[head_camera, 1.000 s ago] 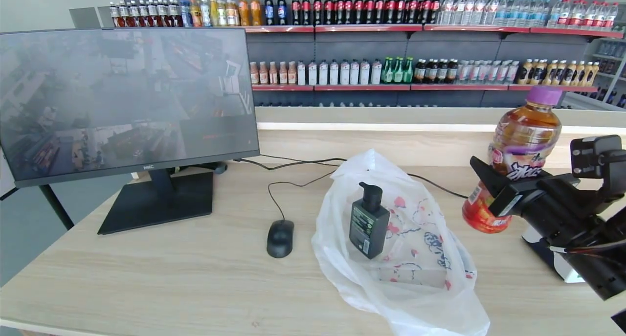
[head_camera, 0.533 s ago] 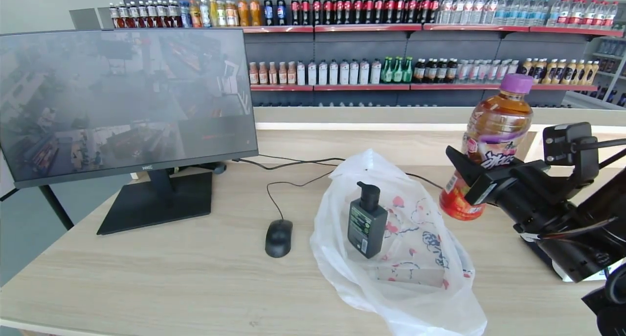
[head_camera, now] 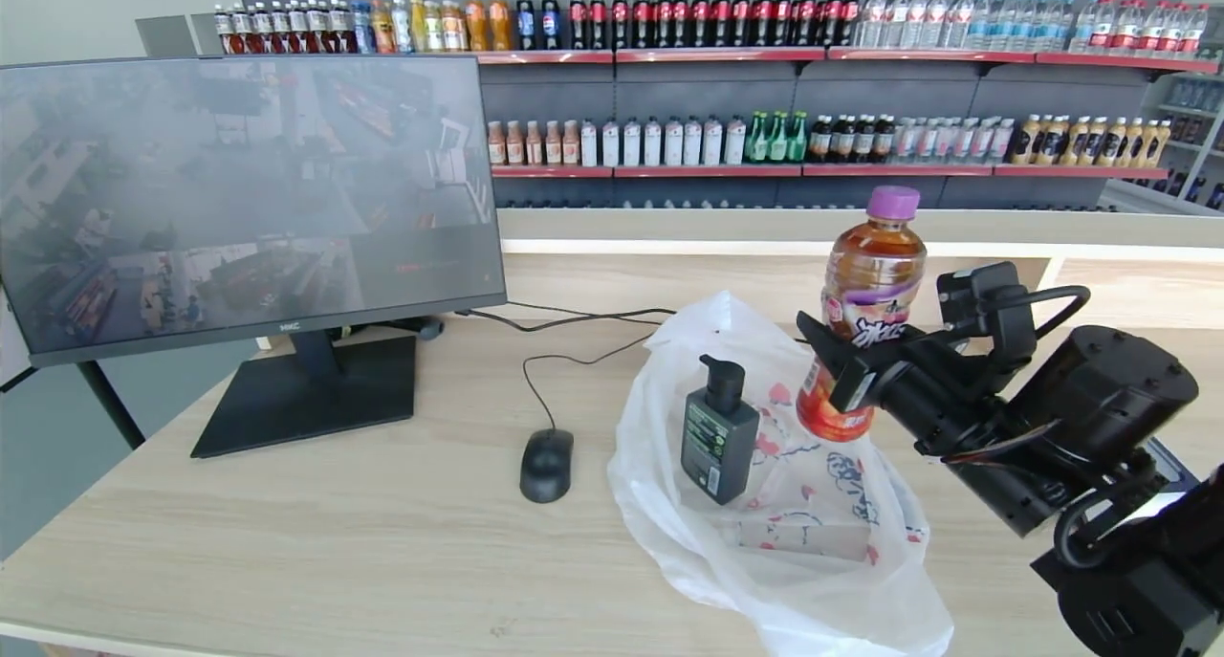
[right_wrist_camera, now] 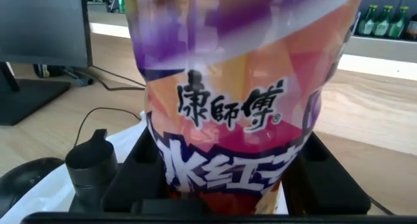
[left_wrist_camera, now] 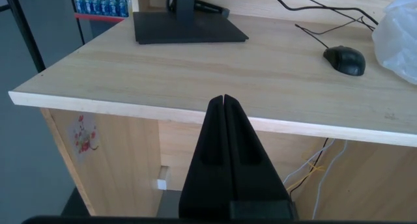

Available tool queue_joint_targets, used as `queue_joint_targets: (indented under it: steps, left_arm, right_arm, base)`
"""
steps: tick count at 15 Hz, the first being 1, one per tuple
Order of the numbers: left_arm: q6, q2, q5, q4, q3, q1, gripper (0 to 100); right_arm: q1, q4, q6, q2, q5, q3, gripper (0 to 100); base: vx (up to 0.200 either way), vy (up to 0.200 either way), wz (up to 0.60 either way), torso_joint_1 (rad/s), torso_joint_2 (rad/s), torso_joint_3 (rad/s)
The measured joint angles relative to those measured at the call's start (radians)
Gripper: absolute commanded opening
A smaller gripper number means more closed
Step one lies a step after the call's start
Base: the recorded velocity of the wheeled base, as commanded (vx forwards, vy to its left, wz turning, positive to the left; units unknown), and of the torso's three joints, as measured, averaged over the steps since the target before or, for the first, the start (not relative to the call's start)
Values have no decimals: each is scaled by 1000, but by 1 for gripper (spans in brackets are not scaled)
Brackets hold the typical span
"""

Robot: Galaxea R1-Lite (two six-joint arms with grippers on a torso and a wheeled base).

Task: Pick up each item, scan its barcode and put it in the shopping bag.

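Large black and white Chinese characters are printed across the bottle's (right_wrist_camera: 228, 100) purple and orange label. A small white logo is set on the monitor's (head_camera: 249, 198) lower bezel, too small to be read. Fine pale print is carried on the pump bottle's (head_camera: 719, 437) green label, also illegible.

The right arm (head_camera: 1081, 427) comes in from the lower right of the head view and extends up and left toward the middle. The right pincer (head_camera: 841, 370) sits just right of centre, its black fingers (head_camera: 824, 339) clamped on either side of an upright drink bottle (head_camera: 875, 265). The left pincer (left_wrist_camera: 223, 107) points forward, its two fingers pressed flat together.
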Motion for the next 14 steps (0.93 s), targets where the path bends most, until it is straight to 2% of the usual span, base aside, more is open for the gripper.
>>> queue_joint_targets:
  steps: [14]
  left_arm:
    - [0,0,0,0,0,0,0]
  right_arm:
    - [-6,0,7,170,0,-75,0]
  base:
    - [0,0,0,0,0,0]
